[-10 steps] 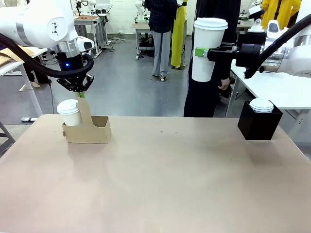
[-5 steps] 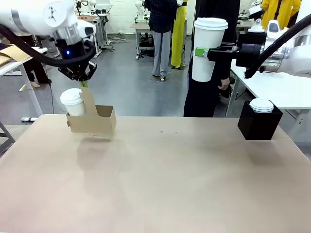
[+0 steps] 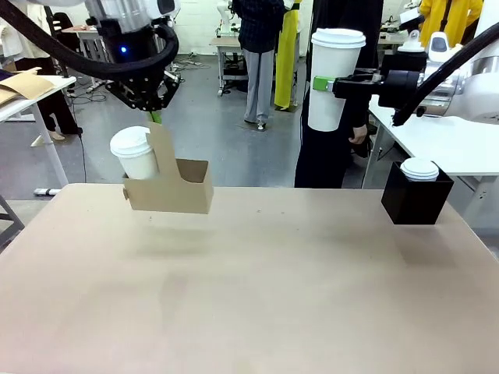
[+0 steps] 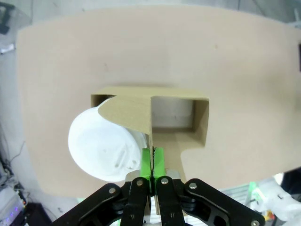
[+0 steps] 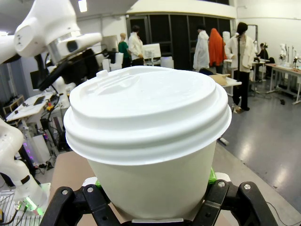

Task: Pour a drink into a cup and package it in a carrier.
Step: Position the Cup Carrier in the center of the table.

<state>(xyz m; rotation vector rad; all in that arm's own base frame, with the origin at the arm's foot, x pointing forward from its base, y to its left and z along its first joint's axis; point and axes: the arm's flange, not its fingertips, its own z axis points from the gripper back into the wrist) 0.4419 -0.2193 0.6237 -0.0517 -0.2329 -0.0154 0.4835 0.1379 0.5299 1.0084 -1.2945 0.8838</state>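
Currently the carrier (image 3: pixel 175 191) hangs clear of the counter (image 3: pixel 273 296), over its far left part and slightly tilted. The left claw (image 3: pixel 153 117) is clenched on the top of the tall centre handle (image 3: pixel 162 144); the left wrist view shows both green pads pinching the card edge. The left arm reaches in from above, wrist pointing straight down.

Contents: a small cup (image 3: pixel 134 153) with a white lid sits in the pocket on the robot's left. The empty pocket (image 3: pixel 193 173) lies on the robot's right, toward the other arm. The carrier's long axis runs roughly across the counter, left to right.

The right claw (image 3: pixel 326 84) comes in level from the right and grasps a tall cup (image 3: pixel 335 54) by its wall, below the lid. That cup is upright, lidded, held high over the counter and well apart from the carrier. A black box (image 3: pixel 415 201) with another lidded cup stands on the counter's far right.

Assessment: loading turns on the empty pocket, which lies below and to the robot's left of the tall cup. The left arm is the nearer one. The hanging carrier may swing on contact.
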